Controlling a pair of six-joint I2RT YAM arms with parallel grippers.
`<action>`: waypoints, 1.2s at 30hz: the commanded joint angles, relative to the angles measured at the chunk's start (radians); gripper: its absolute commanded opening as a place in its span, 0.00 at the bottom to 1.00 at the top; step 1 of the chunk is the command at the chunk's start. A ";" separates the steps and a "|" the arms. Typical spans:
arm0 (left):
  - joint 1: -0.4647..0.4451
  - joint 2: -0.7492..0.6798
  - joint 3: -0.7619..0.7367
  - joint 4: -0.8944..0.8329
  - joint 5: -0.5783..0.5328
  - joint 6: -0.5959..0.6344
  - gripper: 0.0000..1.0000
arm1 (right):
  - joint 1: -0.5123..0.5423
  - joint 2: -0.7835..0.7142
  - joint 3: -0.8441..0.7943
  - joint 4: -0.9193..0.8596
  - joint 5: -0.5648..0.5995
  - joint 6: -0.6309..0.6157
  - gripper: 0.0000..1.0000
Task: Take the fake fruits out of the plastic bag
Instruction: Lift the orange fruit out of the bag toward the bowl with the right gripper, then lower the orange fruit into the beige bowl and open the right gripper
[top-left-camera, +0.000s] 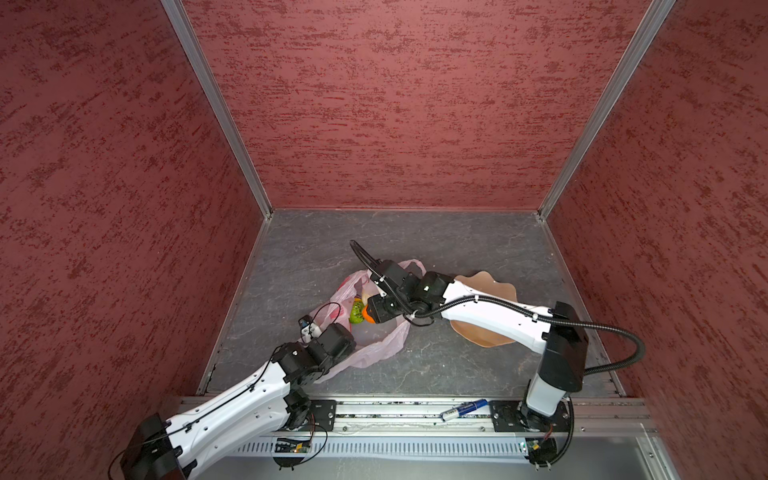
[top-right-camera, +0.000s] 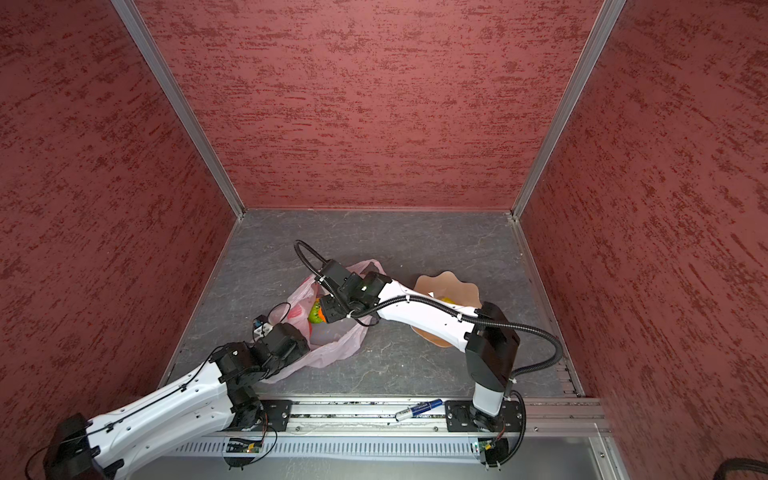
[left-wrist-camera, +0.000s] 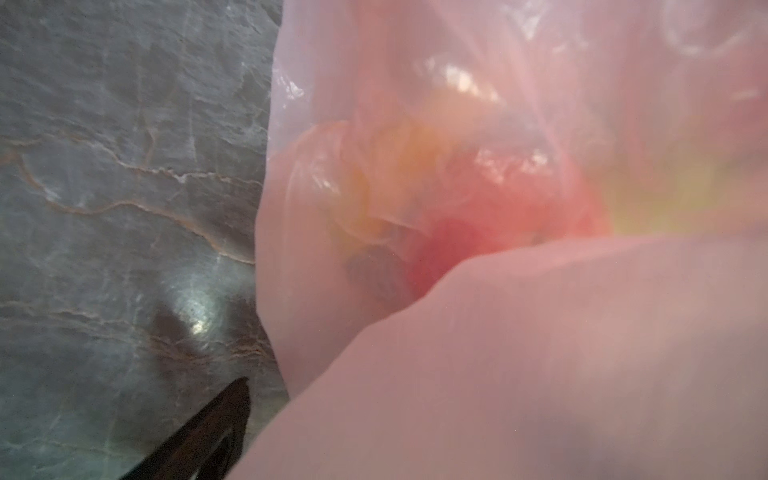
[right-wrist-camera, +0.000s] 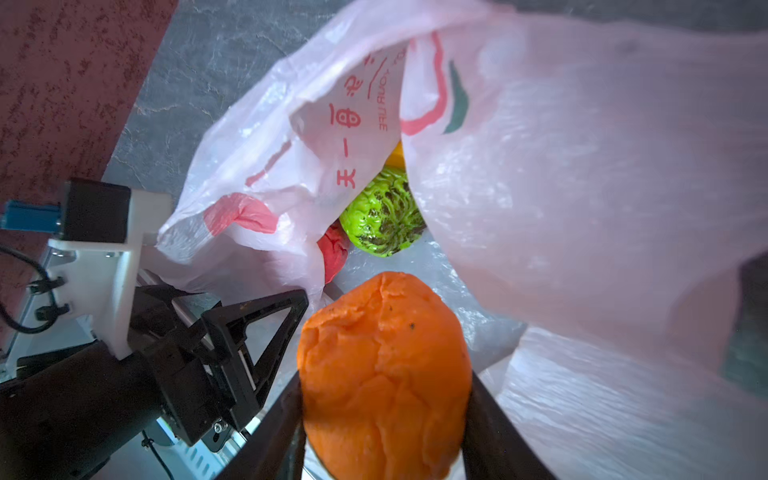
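The small orange fruit (right-wrist-camera: 382, 332) is clamped between the two fingers of the right claw (right-wrist-camera: 385, 386), its long axis laid along the fingers and its free end pointed out past the fingertips, into the open mouth of the plastic bag (right-wrist-camera: 582, 166). Just ahead of that claw, deeper in the bag, the green textured ball (right-wrist-camera: 382, 216) is seen, with the red ball (right-wrist-camera: 334, 253) just beside it and a yellow piece (right-wrist-camera: 398, 154) behind it. The bag sits open on the worktop (top-left-camera: 457, 249), its sides raised, its length run from beside the left claw (right-wrist-camera: 266, 328) to the loop handles (top-left-camera: 411, 264) at the far end. The right arm (top-left-camera: 490, 316) is carried across the middle, its wrist folded back and down so that its claw is aimed toward the left claw. The left arm (top-left-camera: 232, 403) is stretched low and forward; its claw is spread wide at the bag's edge, one finger (left-wrist-camera: 208, 428) seen outside the film, the other hidden under it.
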 joint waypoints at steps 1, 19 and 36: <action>-0.003 0.012 0.017 0.026 -0.007 0.019 0.98 | -0.022 -0.071 0.025 -0.048 0.077 -0.012 0.25; 0.002 0.018 0.028 0.022 -0.005 0.030 0.98 | -0.268 -0.376 -0.136 -0.144 0.263 -0.038 0.24; 0.008 0.031 0.049 0.019 0.004 0.054 0.98 | -0.638 -0.520 -0.504 0.014 0.228 -0.070 0.24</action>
